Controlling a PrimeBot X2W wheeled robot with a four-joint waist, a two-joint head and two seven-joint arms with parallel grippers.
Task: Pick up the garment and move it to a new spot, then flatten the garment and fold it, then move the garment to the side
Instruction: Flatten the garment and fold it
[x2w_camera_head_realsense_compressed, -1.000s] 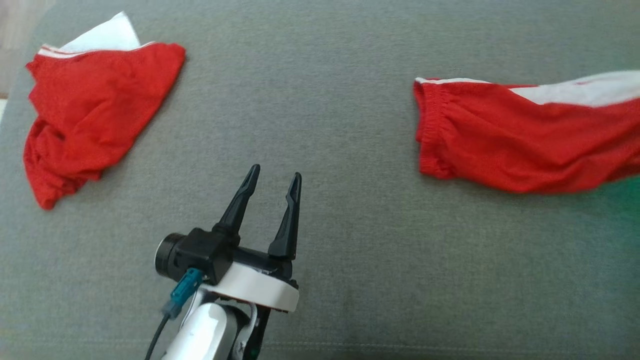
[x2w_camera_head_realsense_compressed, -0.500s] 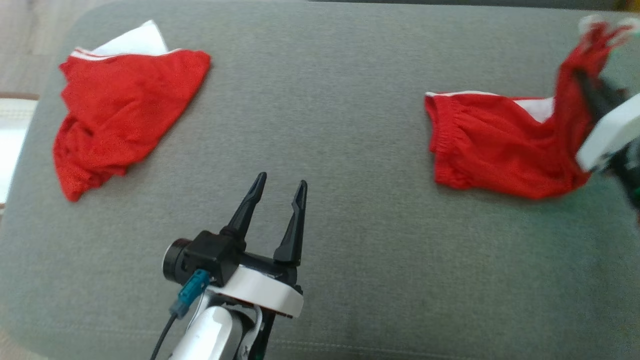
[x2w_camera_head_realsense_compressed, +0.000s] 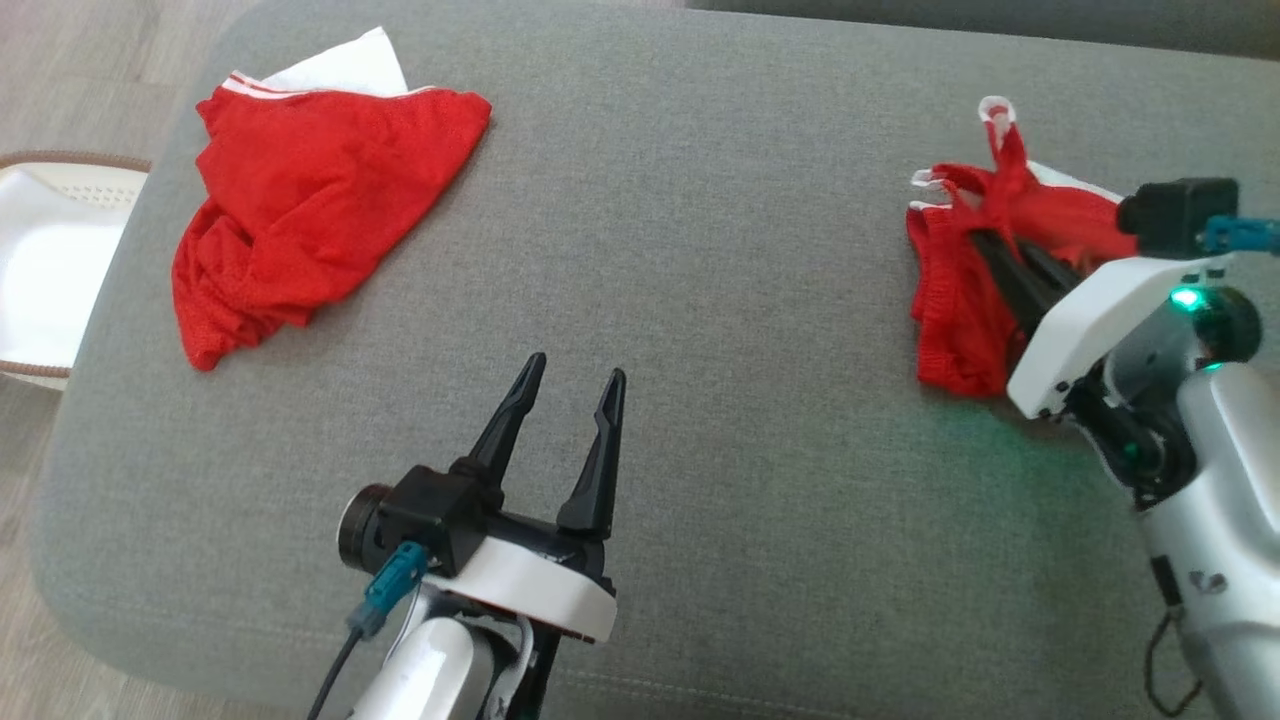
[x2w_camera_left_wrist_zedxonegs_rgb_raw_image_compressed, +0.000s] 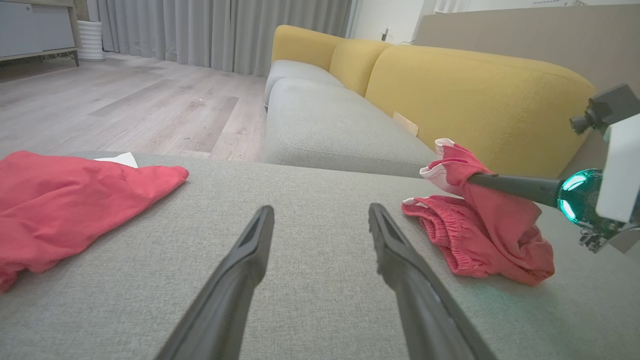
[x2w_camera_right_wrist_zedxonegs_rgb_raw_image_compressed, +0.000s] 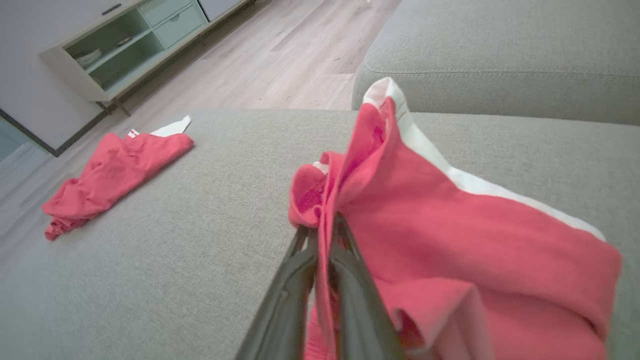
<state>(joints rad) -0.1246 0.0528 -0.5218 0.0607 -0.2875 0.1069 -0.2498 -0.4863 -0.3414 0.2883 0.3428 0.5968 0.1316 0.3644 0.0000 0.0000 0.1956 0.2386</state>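
Observation:
The garment (x2w_camera_head_realsense_compressed: 945, 310), red shorts with white trim, lies bunched at the right of the grey cushion. My right gripper (x2w_camera_head_realsense_compressed: 985, 240) is shut on a raised fold of it, held just over the elastic waistband. The left wrist view shows that fold of the garment (x2w_camera_left_wrist_zedxonegs_rgb_raw_image_compressed: 480, 210) draped over my right gripper (x2w_camera_left_wrist_zedxonegs_rgb_raw_image_compressed: 472, 177). In the right wrist view, the right gripper (x2w_camera_right_wrist_zedxonegs_rgb_raw_image_compressed: 322, 232) pinches the cloth of the garment (x2w_camera_right_wrist_zedxonegs_rgb_raw_image_compressed: 450, 240) between closed fingers. My left gripper (x2w_camera_head_realsense_compressed: 576, 367) hovers open and empty over the cushion's middle, also seen as the left gripper (x2w_camera_left_wrist_zedxonegs_rgb_raw_image_compressed: 320, 210).
A second red garment (x2w_camera_head_realsense_compressed: 300, 200) lies crumpled at the cushion's (x2w_camera_head_realsense_compressed: 700, 200) far left corner. A white basket (x2w_camera_head_realsense_compressed: 40, 260) stands on the wood floor beyond that edge. A yellow sofa back (x2w_camera_left_wrist_zedxonegs_rgb_raw_image_compressed: 450, 90) rises behind, and a cabinet (x2w_camera_right_wrist_zedxonegs_rgb_raw_image_compressed: 125, 50) stands across the room.
The head camera has shifted. My right gripper came into view, lifted the garment's far right end and carried it left over the waistband, bunching the cloth. The left gripper stayed put.

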